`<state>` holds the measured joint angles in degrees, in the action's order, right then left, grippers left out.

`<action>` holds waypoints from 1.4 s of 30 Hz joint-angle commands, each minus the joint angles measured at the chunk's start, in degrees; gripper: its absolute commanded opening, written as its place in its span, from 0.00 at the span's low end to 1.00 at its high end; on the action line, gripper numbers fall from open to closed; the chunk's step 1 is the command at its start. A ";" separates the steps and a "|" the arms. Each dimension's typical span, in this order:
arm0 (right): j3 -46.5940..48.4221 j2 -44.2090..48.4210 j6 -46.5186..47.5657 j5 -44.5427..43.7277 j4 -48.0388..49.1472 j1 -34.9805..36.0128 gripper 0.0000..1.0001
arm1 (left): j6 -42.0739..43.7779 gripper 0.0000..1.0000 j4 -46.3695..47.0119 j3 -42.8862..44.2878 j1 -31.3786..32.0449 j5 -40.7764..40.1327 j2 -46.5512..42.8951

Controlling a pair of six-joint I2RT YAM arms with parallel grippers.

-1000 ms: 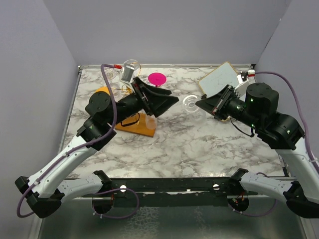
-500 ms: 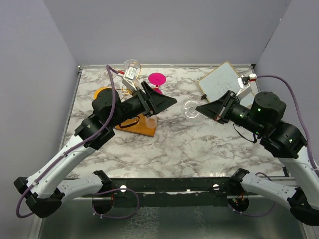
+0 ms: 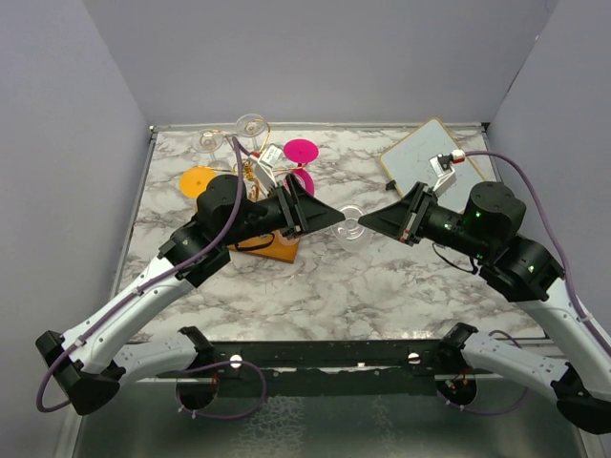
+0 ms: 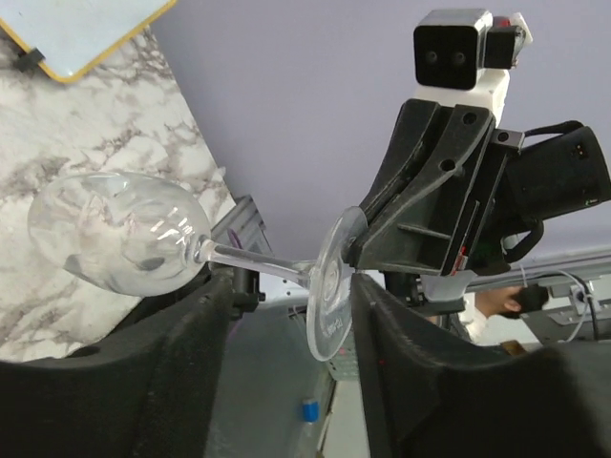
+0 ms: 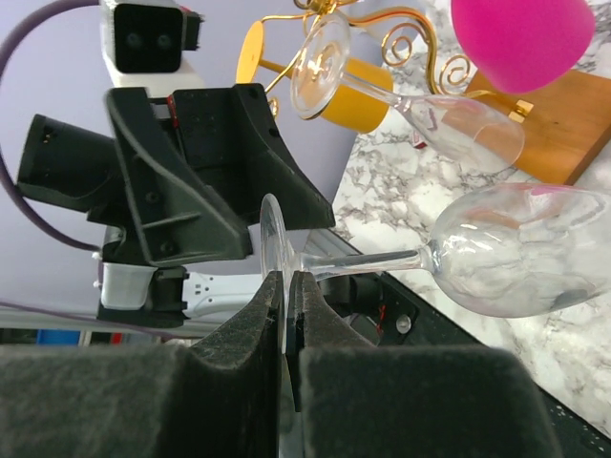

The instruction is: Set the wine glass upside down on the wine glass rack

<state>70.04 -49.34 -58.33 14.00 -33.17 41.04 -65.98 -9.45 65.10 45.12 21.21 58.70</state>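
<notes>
Clear glass sits between the two arms. The transparent stemmed wine glass (image 3: 353, 229) is held upside down in the air above the white-and-grey marble tabletop (image 3: 382, 286). It is just to the right of the gold wire rack with curled arms and a flat orange-brown wooden base (image 3: 277, 246), and apart from it.

We see the right gripper (image 5: 284, 286) pressed together on the rim of the glass's round foot, pinching it edge-on. The stem runs roughly straight down to the bowl.

The left gripper (image 4: 291, 286) has its fingers spread on either side of the foot's rim. We cannot tell whether either pad touches the glass.

On the rack, another clear glass (image 5: 382, 95) hangs tilted, with a bright pink glass (image 5: 520, 38) near it and an orange-yellow one (image 3: 199, 179) on the rack's far-left side. A white board in a pale wooden frame (image 3: 425, 153) lies at the table's far right.
</notes>
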 commanded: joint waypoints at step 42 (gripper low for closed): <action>-0.01 3.57 -8.17 -16.28 -7.34 0.18 0.46 | -11.22 0.00 -31.60 7.05 0.05 -30.92 -12.72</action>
<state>69.38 -46.68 -65.58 0.67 -38.89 41.04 -75.16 -34.98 68.66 45.12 2.24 48.60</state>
